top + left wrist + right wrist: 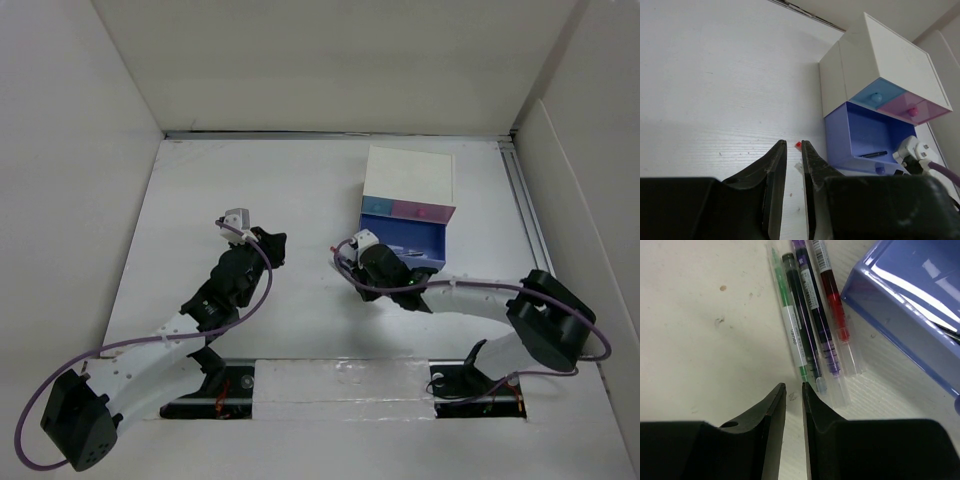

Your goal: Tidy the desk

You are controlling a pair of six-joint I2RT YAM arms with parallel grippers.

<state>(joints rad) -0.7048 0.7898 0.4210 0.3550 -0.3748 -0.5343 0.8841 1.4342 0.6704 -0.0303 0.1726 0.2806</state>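
Observation:
The desk (200,200) is a wide white tabletop. Several pens lie side by side on it: green (786,305), black (799,300), purple (815,305) and red (832,295). They rest beside a pulled-out blue drawer (910,305). My right gripper (794,386) hovers low just short of the pens' near ends, its jaws shut to a thin slit with nothing between them. In the top view it (352,262) sits at the drawer's left front corner. My left gripper (794,144) is shut to a slit and holds nothing. It hangs over bare desk, left of the drawer (860,135).
A white box (410,175) with a blue (875,95) and a pink drawer (915,107) stands at the back right. A black pen (872,154) lies in the pulled-out drawer. A small red bit (798,144) lies by my right gripper. White walls enclose the desk.

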